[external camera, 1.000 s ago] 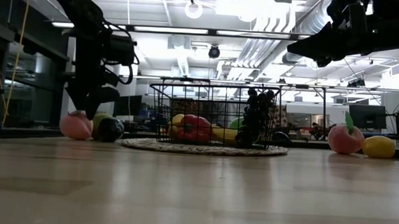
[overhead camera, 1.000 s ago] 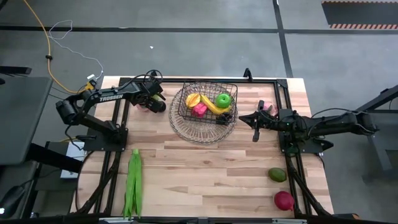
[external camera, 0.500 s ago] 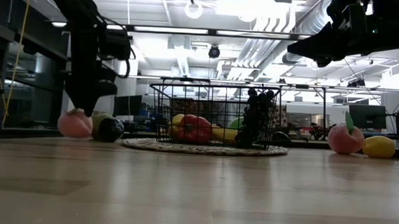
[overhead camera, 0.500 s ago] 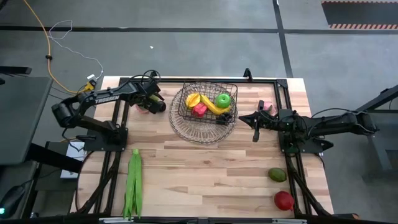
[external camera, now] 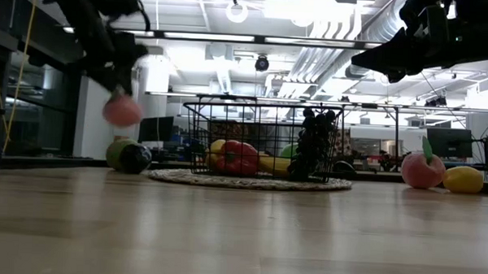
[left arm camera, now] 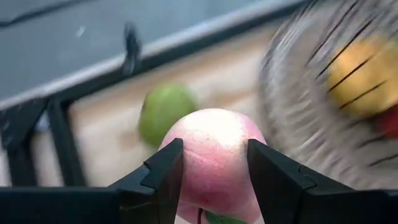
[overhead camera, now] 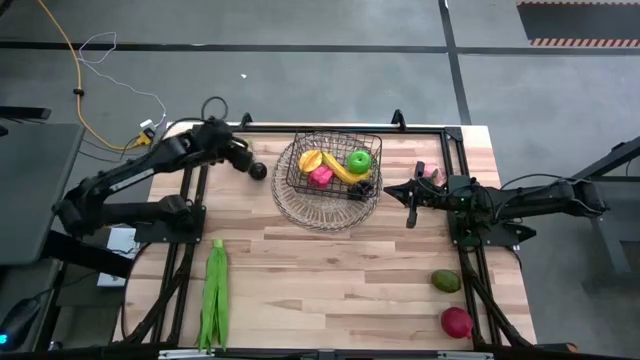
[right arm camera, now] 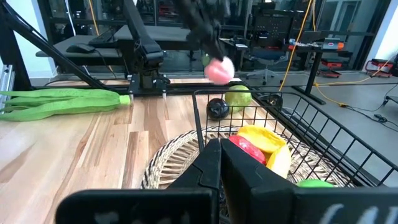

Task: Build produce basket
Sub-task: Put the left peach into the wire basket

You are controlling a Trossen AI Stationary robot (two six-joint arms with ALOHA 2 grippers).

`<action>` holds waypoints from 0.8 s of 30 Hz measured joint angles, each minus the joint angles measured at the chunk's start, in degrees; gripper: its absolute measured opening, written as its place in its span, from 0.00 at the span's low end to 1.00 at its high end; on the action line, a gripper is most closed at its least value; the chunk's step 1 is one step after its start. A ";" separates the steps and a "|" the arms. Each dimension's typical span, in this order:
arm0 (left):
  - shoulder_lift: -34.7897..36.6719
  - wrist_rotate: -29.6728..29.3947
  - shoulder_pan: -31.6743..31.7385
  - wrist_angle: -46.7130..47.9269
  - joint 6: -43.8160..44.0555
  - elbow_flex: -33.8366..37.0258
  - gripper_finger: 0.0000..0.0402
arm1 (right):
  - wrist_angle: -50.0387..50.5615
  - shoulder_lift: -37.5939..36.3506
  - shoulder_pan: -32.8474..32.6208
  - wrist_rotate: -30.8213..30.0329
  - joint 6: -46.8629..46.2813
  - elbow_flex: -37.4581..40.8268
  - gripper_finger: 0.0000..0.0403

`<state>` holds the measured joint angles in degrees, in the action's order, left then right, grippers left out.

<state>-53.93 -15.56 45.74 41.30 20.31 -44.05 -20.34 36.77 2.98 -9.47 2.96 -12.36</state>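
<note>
The left gripper clamps a pink peach across its middle; it looks light, smooth, probably slippery.

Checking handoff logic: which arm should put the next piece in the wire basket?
Left. Its gripper is shut on the pink round fruit, lifted off the table beside the wire-mesh basket. The right gripper holds nothing visible, on the basket's other side.

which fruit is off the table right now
The pink peach, gripped in the left gripper and lifted clear. The green fruit and dark ball beside it sit on the wood.
</note>
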 joint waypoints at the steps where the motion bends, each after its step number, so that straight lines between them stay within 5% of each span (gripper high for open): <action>1: 1.47 1.01 0.00 -1.98 -0.16 -0.02 0.39 | 0.00 0.00 -0.02 0.00 0.01 0.00 0.00; 11: 6.71 13.98 -3.95 -29.95 -2.97 0.98 0.39 | 0.00 0.00 -0.01 0.00 -0.13 0.00 0.00; 24: -9.07 17.15 -16.44 -76.41 -4.86 15.13 0.39 | 0.02 0.00 0.00 0.00 -0.11 0.00 0.00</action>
<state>-63.00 1.59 29.30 -35.12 15.45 -28.92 -20.32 36.77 2.98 -9.47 2.85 -12.36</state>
